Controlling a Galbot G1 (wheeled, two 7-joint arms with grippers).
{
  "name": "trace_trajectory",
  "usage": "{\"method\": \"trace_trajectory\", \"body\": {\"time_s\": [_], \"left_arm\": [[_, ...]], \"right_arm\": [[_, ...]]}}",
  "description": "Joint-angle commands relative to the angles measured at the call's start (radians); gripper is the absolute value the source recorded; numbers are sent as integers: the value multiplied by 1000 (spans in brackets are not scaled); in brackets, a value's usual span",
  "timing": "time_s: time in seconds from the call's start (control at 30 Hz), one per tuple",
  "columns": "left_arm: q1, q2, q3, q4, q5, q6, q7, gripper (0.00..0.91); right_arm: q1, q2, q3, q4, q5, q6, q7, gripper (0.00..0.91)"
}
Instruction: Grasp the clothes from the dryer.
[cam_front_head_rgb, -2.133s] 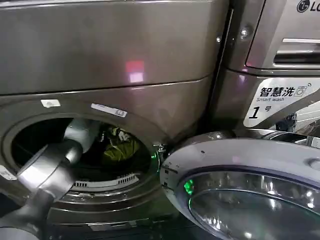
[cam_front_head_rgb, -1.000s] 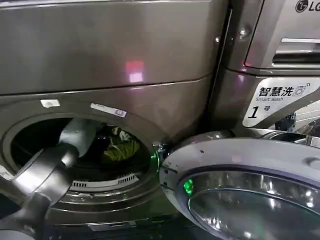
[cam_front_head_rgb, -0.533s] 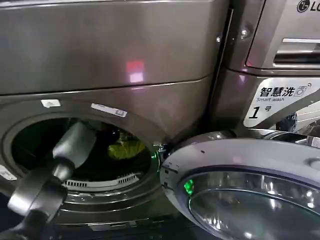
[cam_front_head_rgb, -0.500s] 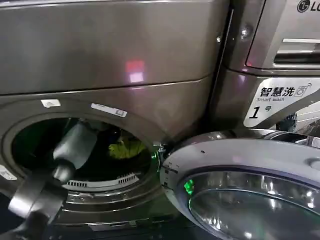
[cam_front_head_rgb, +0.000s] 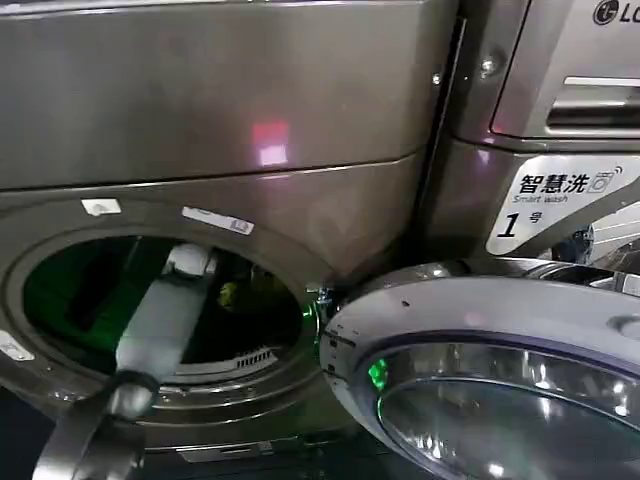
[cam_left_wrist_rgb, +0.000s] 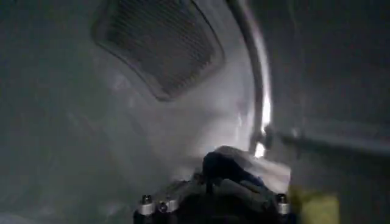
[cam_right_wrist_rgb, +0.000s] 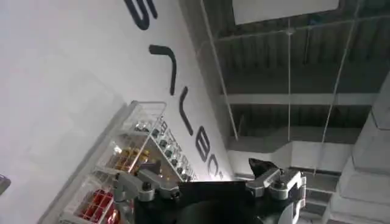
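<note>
Soft, light, limp clothes deep in dryer, centre-left of frame. Left gripper reaching in; cannot tell finger state. Best pinched at a bunched fold.

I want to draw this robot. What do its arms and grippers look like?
The left arm is a smooth, rounded silver-grey tube with a dark joint ring and a pale cap at its far end. Seen from the wrists, the left gripper and right gripper have black bodies with small silver bolts.
</note>
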Motion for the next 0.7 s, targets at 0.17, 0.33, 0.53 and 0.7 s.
{"method": "trace_trajectory", "body": {"time_s": [0.17,0.33,0.53,0.7], "left_arm": [[236,-30,-125,-279,-22,-107,-303,0],[281,-44,-137,-321,4,-116,-331,0],[322,-53,-135,-355,37,-122,-331,0],[319,-61,-133,-360,40,-120,-331,0]], "right_arm": [[-6,3,12,5,38,30,0,907],[-16,3,26,3,63,34,17,907],[-15,9,38,5,42,26,9,907],[-21,1,31,-2,60,58,18,907]]}}
